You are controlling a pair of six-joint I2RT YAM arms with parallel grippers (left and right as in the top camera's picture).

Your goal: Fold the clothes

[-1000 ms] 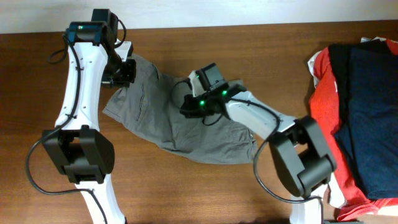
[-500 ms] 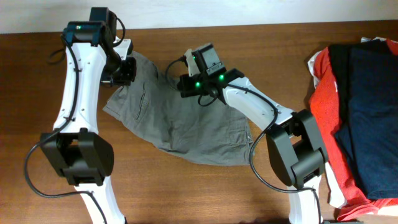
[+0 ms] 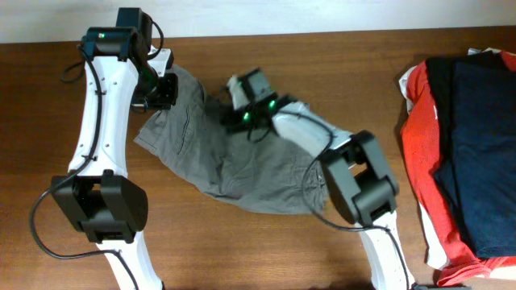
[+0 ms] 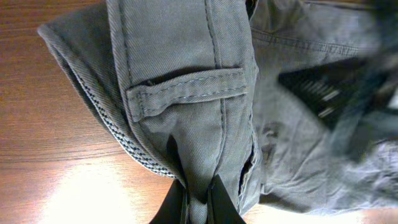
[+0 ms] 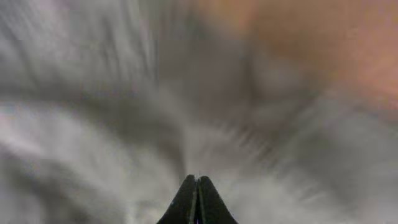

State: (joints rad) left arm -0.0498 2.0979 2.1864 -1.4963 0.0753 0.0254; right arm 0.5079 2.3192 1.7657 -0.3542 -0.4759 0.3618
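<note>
Looking at a brown wooden counter (image 3: 242, 258) with a pair of wrinkled grey-olive shorts (image 3: 242, 165) spread out left of centre.

Left of the shorts: the left arm (image 3: 101, 129), white with black joints, reaching along their left side up to the upper left corner. Right at that corner, the left fingers (image 4: 198, 198) clamped on a bunched fold of the shorts, cloth squeezed between the two black tips.

Up close from the left wrist: a belt loop (image 4: 186, 93) just beyond the pinch, plus a pale checked inner edge (image 4: 118, 134) peeking out along the fold's left side, with bare wood beside it. Rest of the shorts lying flat-ish on the counter, sloping down toward the lower right, loads of creases.

Over the shorts' upper edge, near the middle: the right fingers (image 5: 196, 200), pressed together into one point. Right wrist view super blurry, just grey streaks around the tips, so can't tell whether any cloth is caught in there. Right arm (image 3: 355, 173) stretched across the right half of the shorts, green lights (image 3: 260, 110) glowing near the wrist.

Well to the right of the shorts, not touching them: a pile with a red garment (image 3: 415, 121) at the bottom, a black garment (image 3: 439, 89) over it and a navy garment (image 3: 484, 153) on top, running off the right edge.
</note>
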